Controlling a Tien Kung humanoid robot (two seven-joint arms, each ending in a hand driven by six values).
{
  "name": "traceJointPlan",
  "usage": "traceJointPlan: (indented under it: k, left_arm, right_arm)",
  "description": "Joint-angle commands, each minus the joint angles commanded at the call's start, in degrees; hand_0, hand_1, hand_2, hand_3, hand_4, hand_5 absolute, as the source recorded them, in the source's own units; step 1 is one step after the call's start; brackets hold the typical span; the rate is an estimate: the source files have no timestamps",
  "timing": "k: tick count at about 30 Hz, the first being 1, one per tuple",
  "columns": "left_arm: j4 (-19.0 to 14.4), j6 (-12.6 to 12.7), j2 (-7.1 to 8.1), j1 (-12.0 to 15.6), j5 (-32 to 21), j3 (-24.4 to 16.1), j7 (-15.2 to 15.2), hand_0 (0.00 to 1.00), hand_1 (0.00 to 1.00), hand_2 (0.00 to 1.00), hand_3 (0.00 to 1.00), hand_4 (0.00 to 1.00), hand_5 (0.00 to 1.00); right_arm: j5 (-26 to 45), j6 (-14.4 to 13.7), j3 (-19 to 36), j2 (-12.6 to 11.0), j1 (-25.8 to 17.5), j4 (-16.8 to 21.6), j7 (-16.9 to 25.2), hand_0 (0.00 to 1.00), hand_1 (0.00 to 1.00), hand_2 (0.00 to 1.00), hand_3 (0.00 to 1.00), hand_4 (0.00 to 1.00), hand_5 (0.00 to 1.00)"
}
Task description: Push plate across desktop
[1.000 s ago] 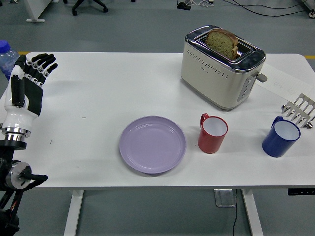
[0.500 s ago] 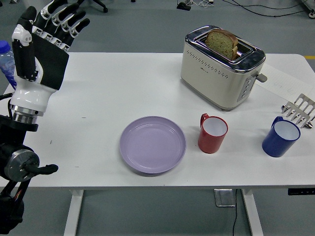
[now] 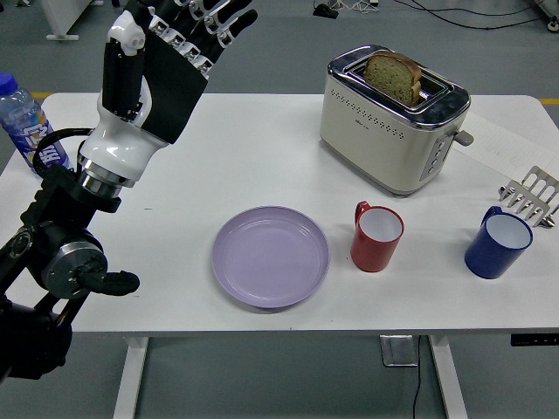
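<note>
Head view: left hand (image 3: 162,65), raised over table's (image 3: 218,148) left side, fingers spread, empty; lilac plate (image 3: 271,256) near front edge (well apart from hand); red mug (image 3: 377,236) just beside plate; toaster (image 3: 394,120) behind, holding bread (image 3: 394,75).

Toaster (image 3: 393,122) holding bread slice (image 3: 395,77); red mug (image 3: 376,236), blue mug (image 3: 498,243), bottle (image 3: 24,122) far left.

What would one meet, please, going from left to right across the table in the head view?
Bottle → left hand → purple plate → red mug → blue mug → metal rack. The toaster is left out, since it overlaps the red mug's span.
</note>
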Motion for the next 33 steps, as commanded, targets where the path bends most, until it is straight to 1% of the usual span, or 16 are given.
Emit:
traceJointPlan:
  k: [3,7,8,9,11,14,15,17,19,20,21,24,26,27,32,33]
  left_arm:
    - [0.0,0.05,-0.43,-1.45,-0.43,1.14,-0.29,0.871,0.876,0.845,0.767,0.478,0.998]
    - [0.0,0.33,-0.9,-3.89,-0.36,4.19,-0.07,0.871,0.876,0.845,0.767,0.478,0.998]
    - [0.0,0.39,-0.96,-4.17,-0.36,4.7,-0.03,0.871,0.876,0.845,0.767,0.478,0.998]
    - [0.0,0.44,-1.02,-4.42,-0.34,5.12,0.07,0.88,0.891,0.875,0.781,0.488,0.998]
    - [0.0,0.63,-1.23,-5.37,-0.17,6.39,0.58,0.88,0.891,0.875,0.781,0.488,0.998]
    - [0.0,1.08,-1.47,-6.19,0.09,7.19,0.88,0.88,0.891,0.875,0.781,0.488,0.998]
    - [0.0,1.58,-1.6,-6.34,0.3,7.4,0.92,0.893,0.919,0.912,0.786,0.49,0.998]
    - [0.0,2.62,-1.7,-6.48,1.24,7.47,0.94,0.893,0.919,0.912,0.786,0.49,0.998]
    - [0.0,3.83,-1.66,-6.47,3.29,7.36,0.81,0.893,0.919,0.912,0.786,0.49,0.998]
    - [0.0,5.46,-1.62,-6.51,5.33,6.97,1.21,0.893,0.919,0.912,0.786,0.49,0.998]
    - [0.0,6.4,-1.62,-6.57,6.67,6.55,1.43,0.891,0.926,0.915,0.777,0.489,0.998]
    - [0.0,8.29,-1.62,-6.63,9.92,5.78,1.69,0.891,0.926,0.915,0.777,0.489,0.998]
    - [0.0,9.02,-1.7,-6.68,10.94,5.56,1.46,0.891,0.926,0.915,0.777,0.489,0.998]
    - [0.0,9.23,-1.72,-6.63,11.35,5.46,1.07,0.89,0.926,0.915,0.756,0.488,0.998]
    - [0.0,7.74,-1.3,-5.54,8.95,4.84,-2.64,0.89,0.926,0.915,0.756,0.488,0.998]
    - [0.0,7.78,-1.2,-5.39,8.91,4.58,-2.98,0.882,0.916,0.9,0.669,0.488,0.998]
  right_arm:
    - [-0.07,0.05,-0.03,0.04,0.05,0.0,-0.05,0.604,0.544,0.639,0.618,0.137,0.359]
    - [-0.39,0.22,-0.32,0.05,0.65,0.0,-0.01,0.604,0.544,0.639,0.618,0.137,0.359]
    - [-0.35,0.23,-0.4,0.05,0.75,0.0,0.03,0.604,0.544,0.639,0.618,0.137,0.359]
    - [-0.33,0.23,-0.43,0.05,0.8,0.0,0.05,0.603,0.544,0.641,0.618,0.136,0.36]
    - [0.32,0.19,-1.3,0.12,1.14,0.0,0.45,0.603,0.544,0.641,0.618,0.136,0.36]
    - [1.74,0.2,-2.94,0.1,1.46,0.0,1.0,0.603,0.544,0.641,0.618,0.136,0.36]
    - [2.39,0.2,-3.65,0.13,1.53,0.0,1.22,0.603,0.544,0.64,0.618,0.137,0.361]
    - [2.53,0.21,-3.87,0.22,1.6,0.0,1.31,0.603,0.544,0.64,0.618,0.137,0.361]
    - [2.33,0.19,-3.72,0.28,1.55,0.0,1.3,0.603,0.544,0.64,0.618,0.137,0.361]
    - [2.34,0.21,-3.74,0.31,1.5,0.0,1.3,0.603,0.544,0.64,0.618,0.137,0.361]
    - [2.23,0.22,-3.68,0.32,1.51,0.0,1.28,0.602,0.545,0.64,0.618,0.136,0.362]
    - [2.05,0.28,-3.64,0.35,1.49,0.0,1.19,0.602,0.545,0.64,0.618,0.136,0.362]
    - [2.01,0.28,-3.61,0.4,1.43,0.0,1.16,0.602,0.545,0.64,0.618,0.136,0.362]
    - [2.04,0.28,-3.64,0.43,1.42,0.0,1.15,0.602,0.545,0.64,0.618,0.136,0.364]
    - [1.98,0.26,-3.59,0.49,1.51,0.0,1.27,0.602,0.545,0.64,0.618,0.136,0.364]
    - [1.87,0.25,-3.49,0.51,1.54,0.0,1.28,0.602,0.544,0.64,0.617,0.135,0.364]
